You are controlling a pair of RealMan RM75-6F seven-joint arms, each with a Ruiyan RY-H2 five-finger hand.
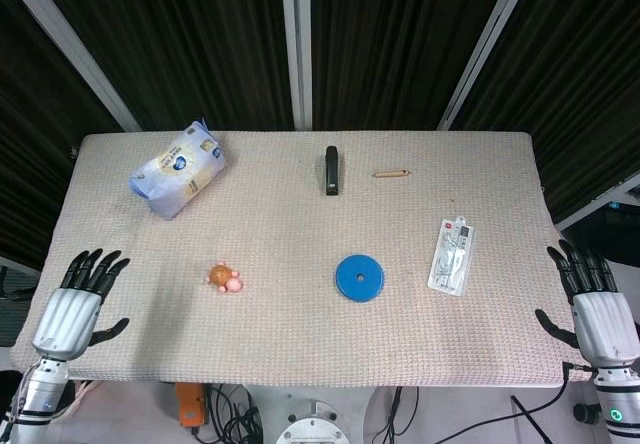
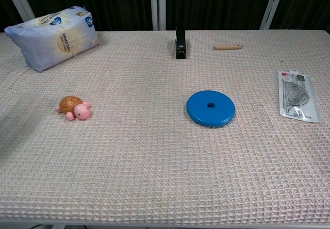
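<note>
Matt, coarse waffle-weave cloth over the table. Glossy plastic on the blue disc and the clear packet. Bare wood on the peg.

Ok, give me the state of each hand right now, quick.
Left hand: open, fingers apart, holding nothing, at the table's near left edge.
Right hand: open, fingers apart, holding nothing, at the table's near right edge.

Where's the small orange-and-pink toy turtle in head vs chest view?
Head view: the small orange-and-pink toy turtle lies left of centre on the beige woven table cover, nearer the left hand.
Chest view: the turtle lies at mid-left, apart from everything else.
Shared landmark: the flat blue disc with a centre hole, to the turtle's right in both.
</note>
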